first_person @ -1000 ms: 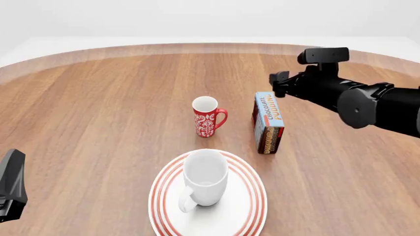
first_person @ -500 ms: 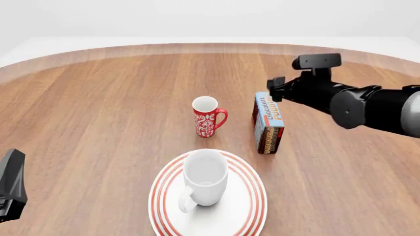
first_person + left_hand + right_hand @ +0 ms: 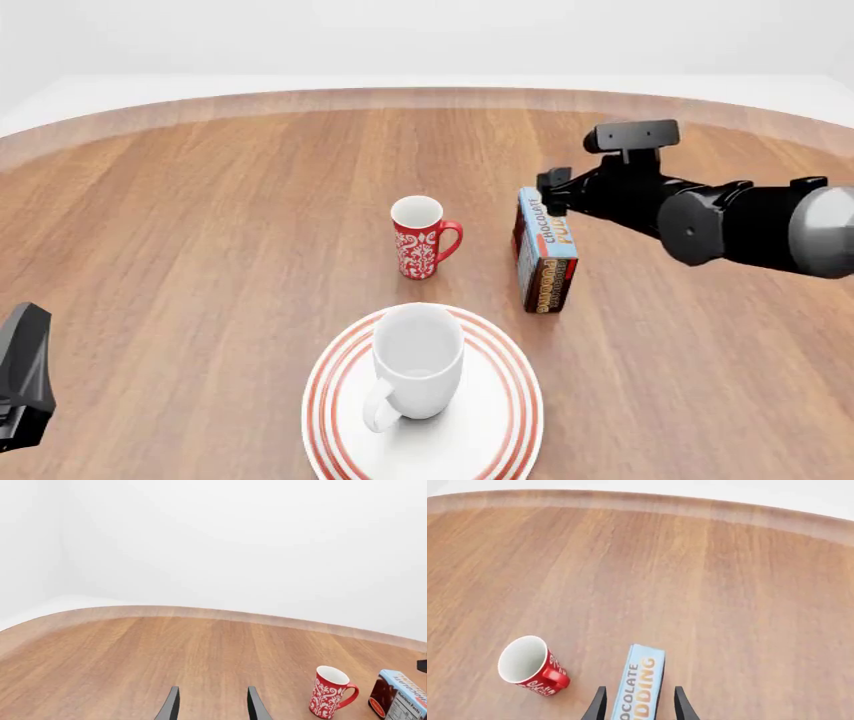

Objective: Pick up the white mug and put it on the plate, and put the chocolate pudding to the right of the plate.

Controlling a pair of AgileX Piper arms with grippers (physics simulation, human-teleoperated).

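- One rectangular wooden table (image 3: 200, 220) fills most of the front view.
- Low in the centre of that frame lies the large round white plate with red rings (image 3: 501, 420).
- On the plate stands the glossy all-white mug (image 3: 418, 360), upright, handle toward the lower left.
- Right of centre, the black right gripper (image 3: 638, 700) sits above the far end of the small light-blue chocolate pudding box with brown sides (image 3: 547, 250); its fingers (image 3: 598, 706) are spread, one to each side of the box's end, though contact is hard to judge.
- Beyond the plate stands a slim red floral mug (image 3: 420, 240), left of the box.
- At the lower-left edge, the left gripper (image 3: 211, 705) shows parted, empty fingers.
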